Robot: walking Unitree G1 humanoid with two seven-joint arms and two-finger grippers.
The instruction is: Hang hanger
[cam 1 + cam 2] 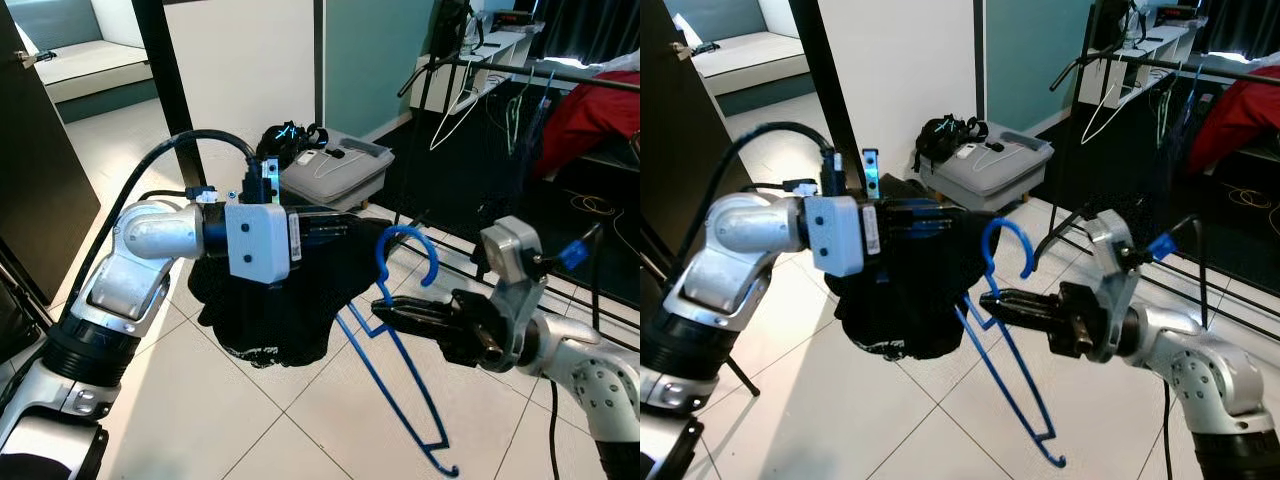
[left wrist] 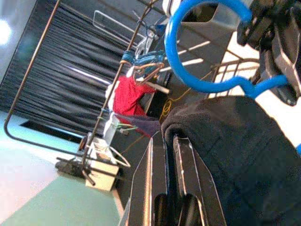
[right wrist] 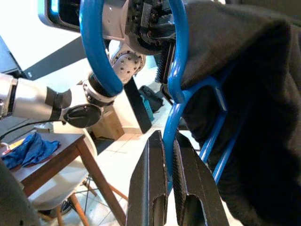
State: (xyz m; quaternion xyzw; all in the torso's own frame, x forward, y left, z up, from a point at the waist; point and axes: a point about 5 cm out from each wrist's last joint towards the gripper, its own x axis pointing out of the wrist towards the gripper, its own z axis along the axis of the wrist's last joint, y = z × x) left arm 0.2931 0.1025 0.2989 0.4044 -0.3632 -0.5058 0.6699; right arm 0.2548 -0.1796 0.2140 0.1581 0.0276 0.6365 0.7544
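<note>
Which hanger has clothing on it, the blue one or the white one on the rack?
The blue hanger, held by the right gripper, carries the black garment that the left gripper grips. The white hanger on the rack hangs bare.

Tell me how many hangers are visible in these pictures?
More than 3. The blue hanger is held by the right gripper; a white hanger, a green hanger and a bunch of others hang on the clothes rack behind.
</note>
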